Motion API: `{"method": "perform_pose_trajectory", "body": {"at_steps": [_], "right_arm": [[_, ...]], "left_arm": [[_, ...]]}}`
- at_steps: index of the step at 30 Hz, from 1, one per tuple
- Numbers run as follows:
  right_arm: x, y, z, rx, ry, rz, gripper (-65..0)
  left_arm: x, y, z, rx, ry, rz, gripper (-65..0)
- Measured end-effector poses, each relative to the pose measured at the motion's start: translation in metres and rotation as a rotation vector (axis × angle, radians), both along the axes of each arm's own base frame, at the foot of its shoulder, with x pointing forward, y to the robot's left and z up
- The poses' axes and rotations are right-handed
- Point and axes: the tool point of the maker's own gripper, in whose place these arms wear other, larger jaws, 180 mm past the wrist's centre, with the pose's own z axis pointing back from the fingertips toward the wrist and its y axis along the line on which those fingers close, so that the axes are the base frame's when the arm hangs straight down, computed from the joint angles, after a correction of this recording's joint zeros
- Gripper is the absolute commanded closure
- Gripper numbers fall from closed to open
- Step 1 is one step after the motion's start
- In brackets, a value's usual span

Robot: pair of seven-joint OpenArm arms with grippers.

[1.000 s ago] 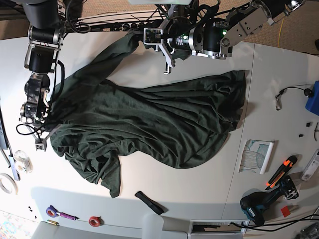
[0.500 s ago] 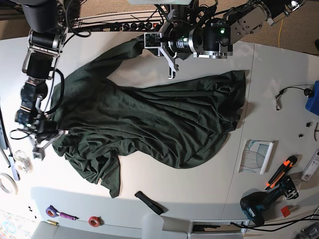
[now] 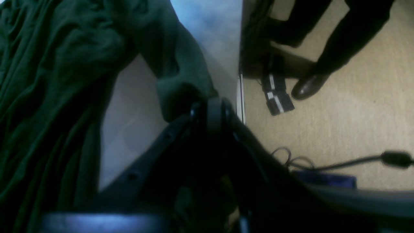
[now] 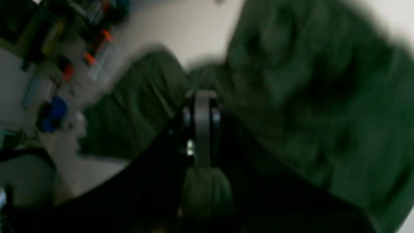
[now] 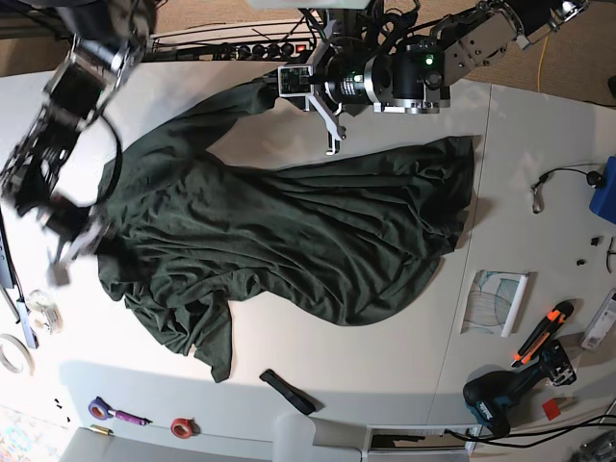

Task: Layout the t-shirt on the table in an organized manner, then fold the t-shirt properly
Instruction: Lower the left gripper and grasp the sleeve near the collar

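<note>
The dark green t-shirt (image 5: 289, 231) is lying rumpled across the white table (image 5: 385, 356). The left gripper (image 3: 210, 108) is pinching its 12 o'clock sleeve tip, with the body spreading toward 6 o'clock. The blurred right gripper (image 4: 202, 103) is in the air by the 9 o'clock edge.

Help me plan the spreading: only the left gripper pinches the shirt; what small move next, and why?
Probably lower the right gripper to the 9 o'clock edge: only the left is shut on the t-shirt, which lies bunched and wrinkled between them.
</note>
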Motion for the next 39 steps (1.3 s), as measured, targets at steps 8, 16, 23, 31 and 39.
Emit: {"method": "perform_pose_trajectory", "body": {"at_steps": [8, 16, 23, 31, 39], "right_arm": [[-0.061, 0.008, -0.072, -0.074, 0.236, 0.043, 0.0], [-0.063, -0.024, -0.089, -0.263, 0.289, -0.017, 0.0], [-0.063, -0.025, -0.089, -0.269, 0.291, -0.018, 0.0], [-0.063, -0.025, -0.089, -0.268, 0.289, -0.021, 0.0], [-0.063, -0.025, -0.089, -0.272, 0.289, -0.021, 0.0]], "left_arm": [[0.036, 0.015, -0.009, 0.089, -0.108, 0.173, 0.0], [0.045, 0.051, -0.036, 0.288, -0.150, 0.208, -29.0], [0.080, 0.086, -0.026, 0.317, -0.225, 0.465, -38.4], [0.035, 0.117, -0.054, 0.414, -0.017, 0.452, -37.3], [0.001, 0.093, -0.059, 0.356, 0.098, 0.406, -36.9]]}}
